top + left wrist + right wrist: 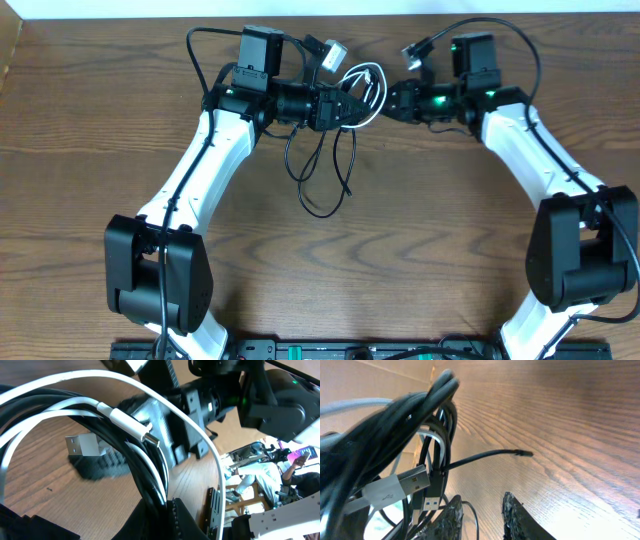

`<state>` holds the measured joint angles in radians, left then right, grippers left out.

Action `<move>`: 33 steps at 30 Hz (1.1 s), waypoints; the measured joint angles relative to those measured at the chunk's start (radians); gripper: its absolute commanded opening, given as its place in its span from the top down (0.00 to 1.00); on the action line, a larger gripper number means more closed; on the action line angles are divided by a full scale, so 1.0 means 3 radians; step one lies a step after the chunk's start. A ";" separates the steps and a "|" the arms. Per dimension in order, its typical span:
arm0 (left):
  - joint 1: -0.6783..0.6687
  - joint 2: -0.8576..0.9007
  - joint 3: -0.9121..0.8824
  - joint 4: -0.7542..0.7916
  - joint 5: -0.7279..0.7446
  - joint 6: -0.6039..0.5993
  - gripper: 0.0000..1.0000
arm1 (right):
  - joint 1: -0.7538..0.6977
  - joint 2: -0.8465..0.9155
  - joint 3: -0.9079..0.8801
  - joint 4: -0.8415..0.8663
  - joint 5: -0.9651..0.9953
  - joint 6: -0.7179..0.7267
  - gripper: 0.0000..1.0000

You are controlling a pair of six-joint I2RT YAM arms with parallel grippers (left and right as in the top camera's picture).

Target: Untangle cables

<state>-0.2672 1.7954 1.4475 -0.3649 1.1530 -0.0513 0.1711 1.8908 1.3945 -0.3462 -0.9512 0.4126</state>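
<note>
The cables hang as one tangled bunch at the back middle of the table. My left gripper (pixel 352 108) is shut on the black cords (pixel 145 475), which run down between its jaws. A white cable (pixel 192 422) loops over them, and its slim plug (pixel 135 427) and a white USB plug (pixel 82 445) show in the left wrist view. Black loops (pixel 320 180) trail onto the table below. My right gripper (pixel 392 103) faces the bunch from the right with its jaws apart. A thin black cord (pixel 472 510) passes beside its left finger (pixel 451 516). One black cable end (pixel 520 453) sticks out over the wood.
Thick black arm wires arch behind both wrists (pixel 500 30). A grey plug (pixel 333 52) hangs in the held bunch, by the left gripper. The wooden table (pixel 420 230) spreads toward the front between the two arm bases.
</note>
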 measured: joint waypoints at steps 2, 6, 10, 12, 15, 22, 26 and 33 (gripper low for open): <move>-0.0001 0.0000 0.0000 0.0000 0.0001 0.0000 0.93 | -0.0080 0.0000 0.0000 0.0028 -0.0137 -0.0003 0.75; 0.0000 0.0000 0.0000 0.0000 0.0003 0.0041 0.92 | -0.0230 0.0000 0.0000 0.0121 -0.0552 -0.0010 0.75; -0.0001 0.0000 0.0000 0.0000 -0.0015 0.0098 0.92 | -0.0296 0.0000 0.0000 0.0136 -0.0870 -0.0011 0.73; -0.0001 0.0000 0.0000 -0.0001 -0.0072 0.0103 0.93 | -0.0298 0.0000 0.0000 0.0146 -0.0968 -0.0011 0.73; -0.0001 0.0000 0.0000 -0.0001 -0.0226 0.0100 0.92 | -0.0295 0.0000 0.0000 0.0183 -0.1057 -0.0010 0.69; -0.0001 0.0000 0.0000 -0.0001 -0.0465 0.0032 0.93 | -0.0266 0.0000 0.0000 0.0301 -0.1122 0.0004 0.68; -0.0009 0.0000 0.0000 -0.0001 -0.0498 -0.0001 0.92 | -0.0220 0.0000 0.0000 0.0448 -0.1083 0.0154 0.68; -0.0052 0.0000 0.0000 -0.0006 -0.0549 -0.0011 0.92 | -0.0033 0.0000 0.0000 0.0495 -0.0781 0.0380 0.76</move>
<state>-0.2829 1.7954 1.4475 -0.3668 0.9882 -0.0547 0.1612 1.8908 1.3945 -0.1978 -1.1854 0.5266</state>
